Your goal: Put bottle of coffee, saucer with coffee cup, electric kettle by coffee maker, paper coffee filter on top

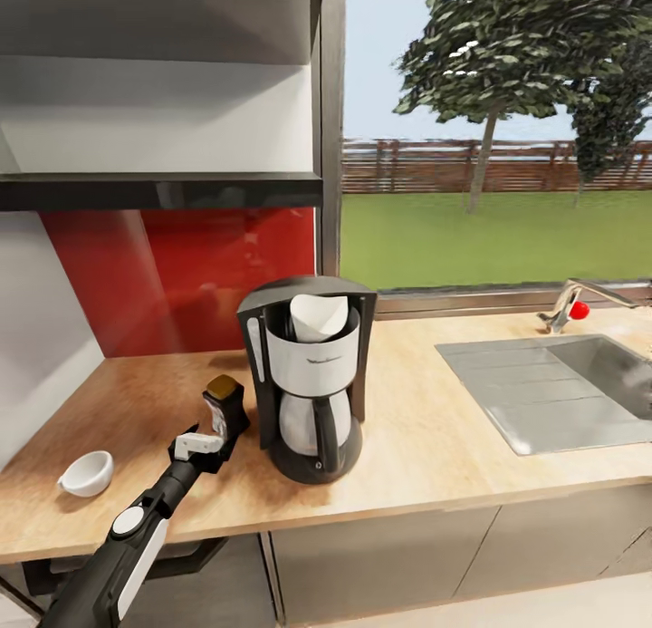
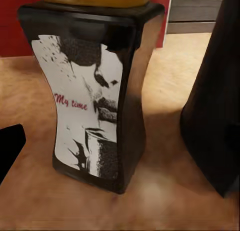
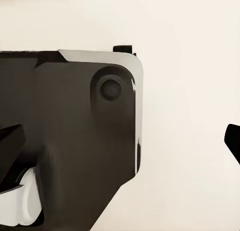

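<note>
The black coffee maker (image 1: 312,383) stands mid-countertop (image 1: 435,447) with a white paper coffee filter (image 1: 319,315) in its top. Just to its left stands the bottle of coffee (image 1: 226,409), dark with a gold cap. My left gripper (image 1: 208,439) is open at the bottle's near side. In the left wrist view the bottle (image 2: 95,101) stands upright on the wood, and one black fingertip (image 2: 10,143) is apart from it. A white coffee cup (image 1: 88,472) sits at the counter's near left. My right gripper (image 3: 120,141) is open and holds nothing. The saucer and electric kettle are out of view.
The dark kitchen shelf (image 1: 163,191) hangs above a red backsplash (image 1: 181,275). A steel sink (image 1: 552,388) with a faucet (image 1: 570,306) takes up the counter's right end. Bare wood lies between the coffee maker and the sink.
</note>
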Robot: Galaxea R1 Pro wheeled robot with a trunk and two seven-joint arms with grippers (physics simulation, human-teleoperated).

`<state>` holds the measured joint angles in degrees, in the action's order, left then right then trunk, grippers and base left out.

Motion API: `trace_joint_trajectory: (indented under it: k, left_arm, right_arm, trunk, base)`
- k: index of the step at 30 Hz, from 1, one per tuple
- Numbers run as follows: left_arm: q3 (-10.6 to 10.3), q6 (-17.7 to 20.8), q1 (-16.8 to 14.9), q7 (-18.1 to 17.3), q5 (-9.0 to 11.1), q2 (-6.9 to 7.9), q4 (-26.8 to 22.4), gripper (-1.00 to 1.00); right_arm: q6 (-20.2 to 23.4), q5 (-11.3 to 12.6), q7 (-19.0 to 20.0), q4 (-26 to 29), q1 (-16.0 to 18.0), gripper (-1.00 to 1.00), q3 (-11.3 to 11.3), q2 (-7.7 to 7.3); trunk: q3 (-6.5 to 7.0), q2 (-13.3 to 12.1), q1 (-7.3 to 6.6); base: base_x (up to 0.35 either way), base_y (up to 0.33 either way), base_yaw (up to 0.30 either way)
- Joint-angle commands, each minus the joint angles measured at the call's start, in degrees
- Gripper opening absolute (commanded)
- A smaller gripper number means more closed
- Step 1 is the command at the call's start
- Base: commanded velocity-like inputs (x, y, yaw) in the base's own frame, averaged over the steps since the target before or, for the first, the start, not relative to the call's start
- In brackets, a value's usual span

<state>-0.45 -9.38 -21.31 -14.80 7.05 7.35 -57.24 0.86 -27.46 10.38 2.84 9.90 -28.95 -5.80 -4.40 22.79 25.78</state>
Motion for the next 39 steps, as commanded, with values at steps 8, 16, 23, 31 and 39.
trace_joint_trajectory:
  k: [8,16,23,31,39]
  left_arm:
    - [0.0,0.0,0.0,-0.3,0.6,0.20,0.1,1.00]
    - [0.1,-0.2,0.8,-1.0,0.7,0.69,-0.2,1.00]
    - [1.0,-2.4,6.6,-9.5,0.7,0.98,-5.5,1.00]
    - [3.6,-2.7,14.5,-16.7,0.8,0.94,-15.1,1.00]
    - [7.1,-2.4,17.0,-20.7,0.8,0.91,-17.7,1.00]
  right_arm:
    - [0.1,-0.5,0.3,0.1,0.0,1.00,-0.5,0.00]
    - [0.1,-0.5,0.2,0.1,0.0,1.00,-0.5,0.00]
    - [-0.1,-0.5,0.2,0.1,0.0,1.00,-0.5,0.41]
    - [-0.2,-0.3,0.2,0.2,0.0,1.00,-0.5,0.52]
    - [-0.2,-0.2,0.2,0.2,0.0,1.00,-0.6,0.61]
  trunk:
    - [-0.13,0.1,0.00]
    - [-0.13,0.1,0.00]
    - [-0.13,0.1,0.00]
    - [-0.13,0.1,0.00]
    - [-0.13,0.1,0.00]
  base:
    - [-0.321,0.000,0.000]
    - [-0.173,0.000,0.000]
    - [-0.004,0.000,0.000]
    - [0.000,0.000,0.000]
    - [-0.147,0.044,0.000]
